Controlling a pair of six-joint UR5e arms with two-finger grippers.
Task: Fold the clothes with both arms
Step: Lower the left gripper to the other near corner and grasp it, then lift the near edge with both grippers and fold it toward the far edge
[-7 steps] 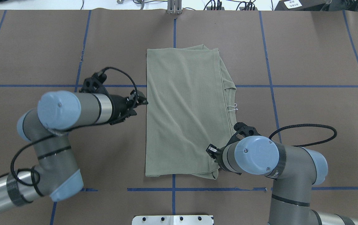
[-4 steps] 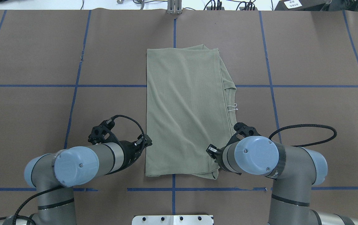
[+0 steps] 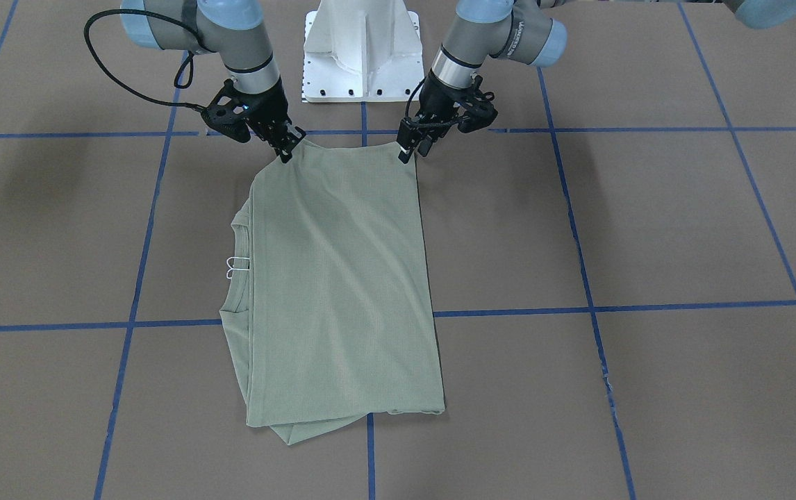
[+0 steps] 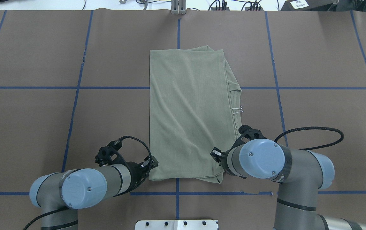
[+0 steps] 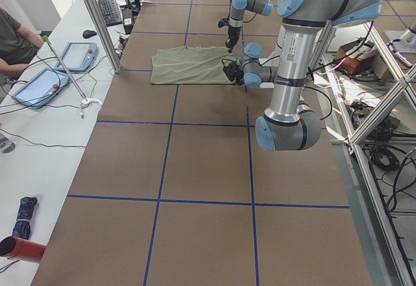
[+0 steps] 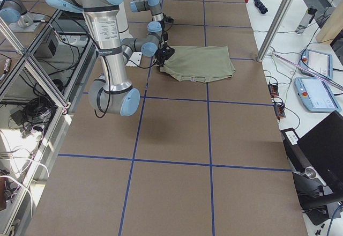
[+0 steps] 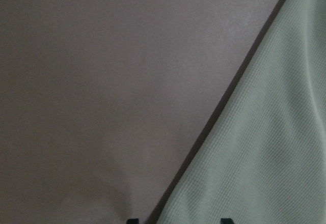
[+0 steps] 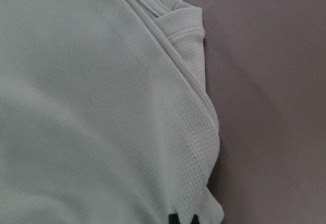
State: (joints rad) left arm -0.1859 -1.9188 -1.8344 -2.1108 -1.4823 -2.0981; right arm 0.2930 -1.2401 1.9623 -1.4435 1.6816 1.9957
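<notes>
Lying flat at the middle of the brown paper-covered tabletop (image 4: 42,48), the sage-green knit shirt (image 4: 186,111) is folded into a long rectangle. It runs from near the edge by the robot's base towards the far edge. Its ribbed round neck sits on the long side facing the tabletop's right-hand edge, where a small white hang tag (image 4: 239,111) sticks out onto the paper. Extra layers of fabric peek out at the far right corner of the fold.

Both silver-grey arms reach down to the short end of the shirt nearest the robot. The left claw (image 3: 408,149) is at the shirt's near left corner. Its black fingers are spread, and the wrist view shows the two tips either side of the shirt's edge, one over bare paper and one over fabric. The right claw (image 3: 287,149) is at the near right corner, where the folded layers stack up. Its tips look pressed together on the fabric there, and the corner rises slightly towards them. The rest of the shirt lies smooth, with only faint diagonal creases.
</notes>
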